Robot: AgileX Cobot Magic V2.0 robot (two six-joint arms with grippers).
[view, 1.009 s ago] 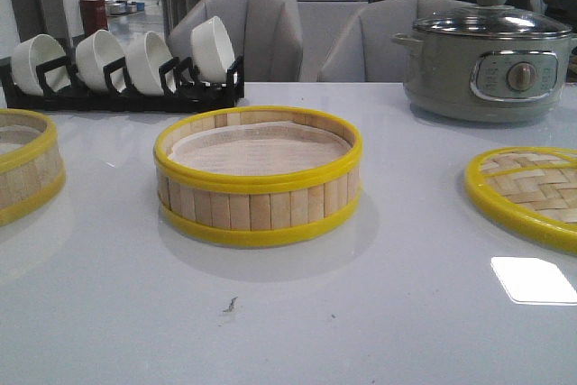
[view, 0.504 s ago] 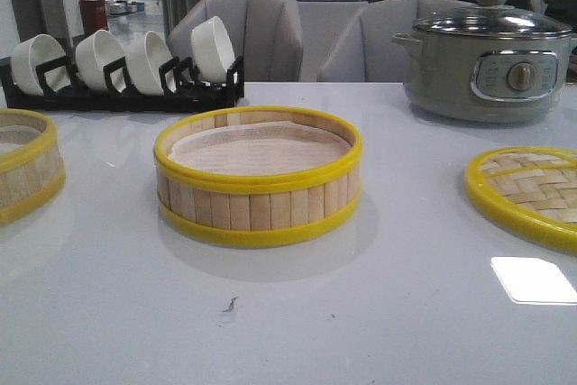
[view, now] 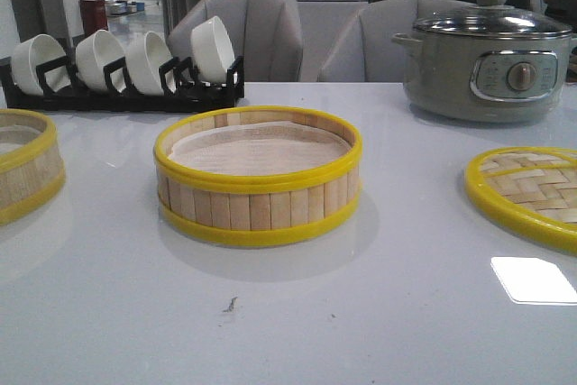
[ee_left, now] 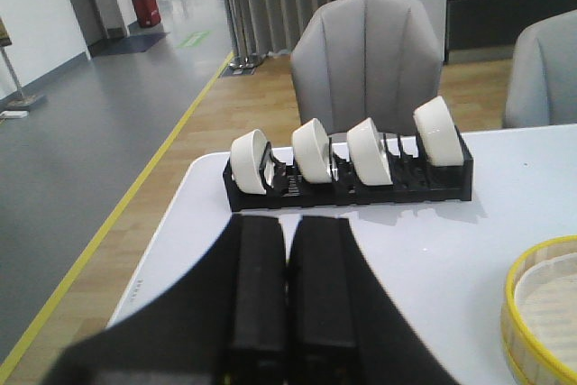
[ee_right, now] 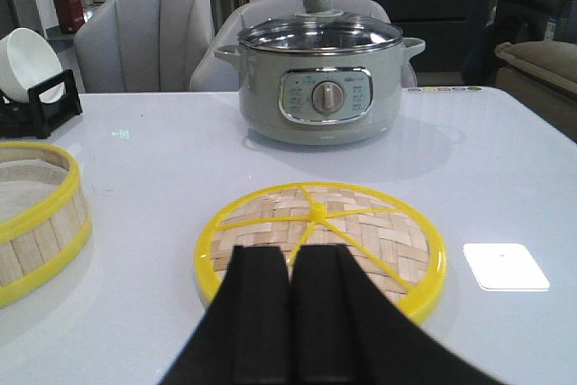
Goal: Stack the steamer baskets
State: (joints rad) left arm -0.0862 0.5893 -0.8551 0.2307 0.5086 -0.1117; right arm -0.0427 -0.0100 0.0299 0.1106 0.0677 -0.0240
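Observation:
One steamer basket (view: 258, 176) with bamboo-slat walls and yellow rims stands in the middle of the white table. A second steamer basket (view: 27, 164) sits at the left edge, partly cut off. In the left wrist view a basket (ee_left: 544, 313) shows off to one side of my left gripper (ee_left: 288, 227), which is shut with nothing between its fingers. In the right wrist view my right gripper (ee_right: 289, 254) is shut and empty, in front of the woven lid (ee_right: 321, 239); a basket (ee_right: 38, 218) lies to its side. Neither gripper appears in the front view.
A flat woven lid with a yellow rim (view: 527, 194) lies at the right. A grey electric pot (view: 487, 56) with a glass lid stands at the back right. A black rack of white bowls (view: 122, 65) lines the back left. Grey chairs stand behind the table.

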